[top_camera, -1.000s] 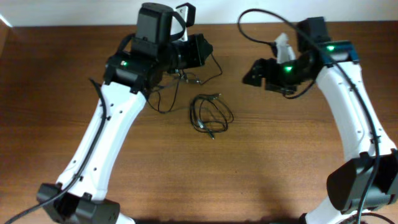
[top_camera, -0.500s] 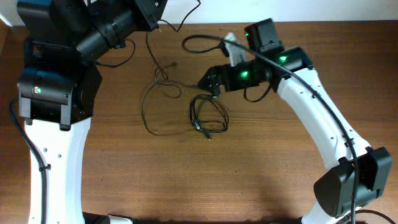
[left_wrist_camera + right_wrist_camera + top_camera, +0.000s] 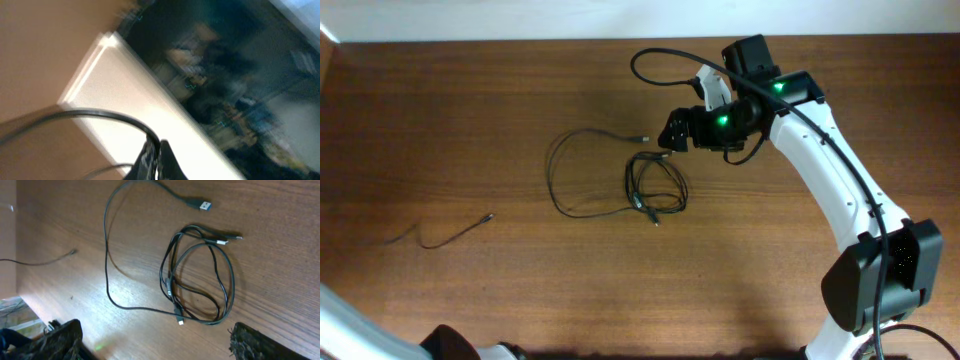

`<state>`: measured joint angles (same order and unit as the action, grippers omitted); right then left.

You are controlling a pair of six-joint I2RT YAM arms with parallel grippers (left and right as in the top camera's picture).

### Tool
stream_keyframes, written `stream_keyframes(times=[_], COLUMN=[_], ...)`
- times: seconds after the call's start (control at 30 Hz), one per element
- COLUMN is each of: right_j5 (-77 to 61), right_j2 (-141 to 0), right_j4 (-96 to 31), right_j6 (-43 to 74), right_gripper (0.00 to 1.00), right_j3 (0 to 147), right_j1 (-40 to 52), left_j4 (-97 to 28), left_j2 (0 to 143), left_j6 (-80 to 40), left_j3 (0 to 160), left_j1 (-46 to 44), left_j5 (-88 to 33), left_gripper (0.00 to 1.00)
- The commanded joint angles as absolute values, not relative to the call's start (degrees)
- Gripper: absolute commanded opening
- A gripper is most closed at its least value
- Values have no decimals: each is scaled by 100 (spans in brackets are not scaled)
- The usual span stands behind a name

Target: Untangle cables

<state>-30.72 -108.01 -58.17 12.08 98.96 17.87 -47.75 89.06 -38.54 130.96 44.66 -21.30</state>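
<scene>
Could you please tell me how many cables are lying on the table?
3 that I can separate: a longer cable held by my left gripper, its end showing at the far left, a long looped cable left of centre, and a coiled bundle beside it, which may hide more than one cord.

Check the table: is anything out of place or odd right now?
The end of a longer thin black cord held by my left gripper shows near the left edge of the brown wooden table, far from the coiled black cable bundle and the long looped black cable. The left wrist view is blurred and aimed off the table.
</scene>
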Motion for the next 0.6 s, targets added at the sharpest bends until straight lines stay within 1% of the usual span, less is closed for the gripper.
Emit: stream_keyframes(times=[0.0,0.03,0.07,0.1,0.17,0.23,0.3,0.33,0.37,0.43,0.5,0.57], right_j5=[-2923,-2899,-2880,-2882,-2882,-2864,-2779,-2777,-2779,-2777,-2777,-2777], right_j2=[-10838,-10838,-10838,-10838,-10838,-10838,-10838,-10838,-10838,-10838,-10838,-10838], right_j4=[-5918,-5946,-5986,-5990,-6010,-6073,-6080,-6082,-6095,-6211,-6305,-6307], right_j6=[1227,1192,1116,1116,1118,1116,1116,1118,1118,1116,1074,1076], right_gripper=[95,96,96,96,95,96,96,96,96,96,96,96], right_j3=[9953,9953,9953,9953,9953,9953,9953,9953,9953,9953,9955,9953], right_j1=[1750,1750,1750,1750,1750,1750,1750,1750,1750,1750,1750,1750], left_j4=[-5494,-5623,-5601,-5227,-4445,-3977,-3854,-4206,-5033,-7109,-8034,-8451], left_j2=[8997,9157,9323,9437,9439,9467,9483,9526,9612,10112,10954,12162], left_j6=[-3509,-3426,-3240,-2891,-2853,-2703,-2689,-2591,-2593,-2742,-2908,-2912], left_j3=[13139,13139,13139,13141,13246,13419,13506,13506,13504,13504,13504,13504], left_j1=[4823,4823,4821,4821,4821,4814,4816,4797,4748,4598,4591,4602], left_j5=[54,777,1004,1057,1055,1033,574,342,349,434,429,425], left_gripper=[0,0,0,0,0,0,0,0,0,0,0,0])
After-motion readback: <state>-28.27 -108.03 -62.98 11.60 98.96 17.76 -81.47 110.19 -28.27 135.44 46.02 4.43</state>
